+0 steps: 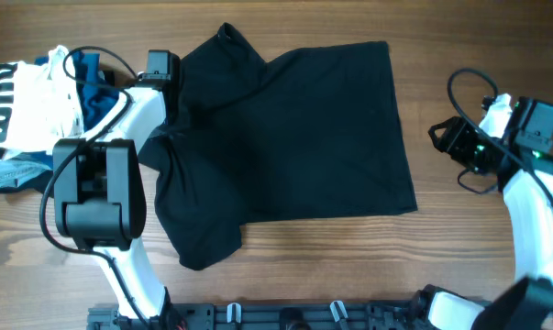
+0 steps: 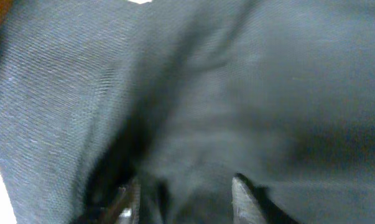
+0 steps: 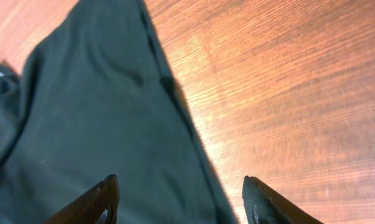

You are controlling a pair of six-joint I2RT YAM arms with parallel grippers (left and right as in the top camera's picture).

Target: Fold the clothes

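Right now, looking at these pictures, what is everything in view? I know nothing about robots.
T-shirt: one, black, spread across the middle of the table, bunched at its left side.
pile of clothes: one heap, white with black stripes, blue and grey-blue, at the table's left edge.
table: one, brown wood, under everything.
left arm: one, white and black, over the T-shirt's left part; left gripper open, close above the cloth.
right arm: one, white and black, to the right of the T-shirt; right gripper open, above the shirt's edge and bare wood.
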